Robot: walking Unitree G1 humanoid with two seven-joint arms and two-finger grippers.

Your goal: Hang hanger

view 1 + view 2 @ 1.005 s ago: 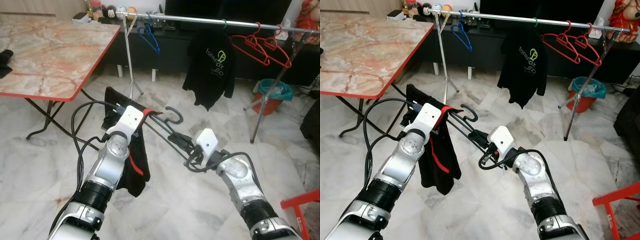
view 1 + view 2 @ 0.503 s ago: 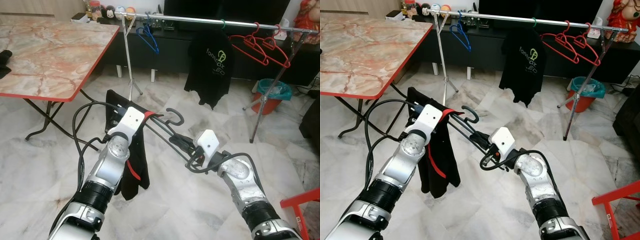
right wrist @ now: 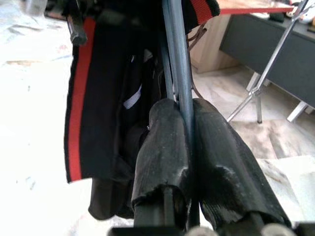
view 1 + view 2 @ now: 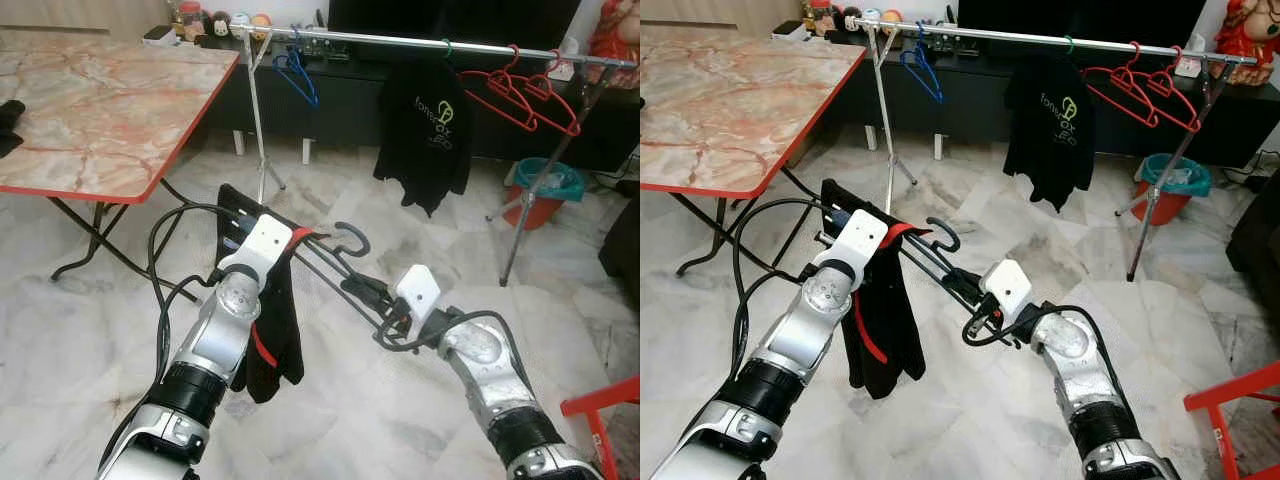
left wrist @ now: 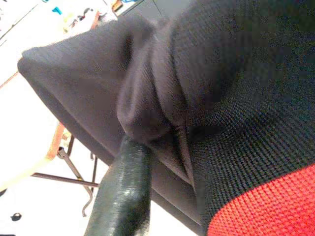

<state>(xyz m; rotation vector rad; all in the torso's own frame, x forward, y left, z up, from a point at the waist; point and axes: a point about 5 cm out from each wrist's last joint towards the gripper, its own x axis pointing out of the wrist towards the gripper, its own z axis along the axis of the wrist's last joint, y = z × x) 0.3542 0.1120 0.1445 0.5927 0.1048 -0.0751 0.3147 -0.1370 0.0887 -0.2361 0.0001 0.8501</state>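
Held low in front, well short of the rail (image 4: 420, 41): a dark wire hanger (image 4: 335, 262) with a black garment (image 4: 270, 330) (red trim along one edge) draped over its far end. Right gripper (image 3: 186, 142) clamped tight on one thin arm of the hanger, rod pinched between both fingers. Left gripper (image 4: 240, 222) buried in the cloth at the other end; one finger (image 5: 123, 196) pressed against a bunched fold, though whether pinching or merely propping cannot be told. Hook (image 4: 350, 236) free, curling up between the two arms.

Probably light and stiff in the frame, yet awkward as a load — soft cloth hanging mostly on the left side, so likely to tip and swing once lifted. Thin smooth wire apt to twist in a narrow pinch; garment apt to slide off a tilted arm. Best hold judged to be close under the hook, frame kept level, hook kept clear for the rail — gap open between the blue hanger (image 4: 300, 75) and the hung black shirt (image 4: 425, 130).
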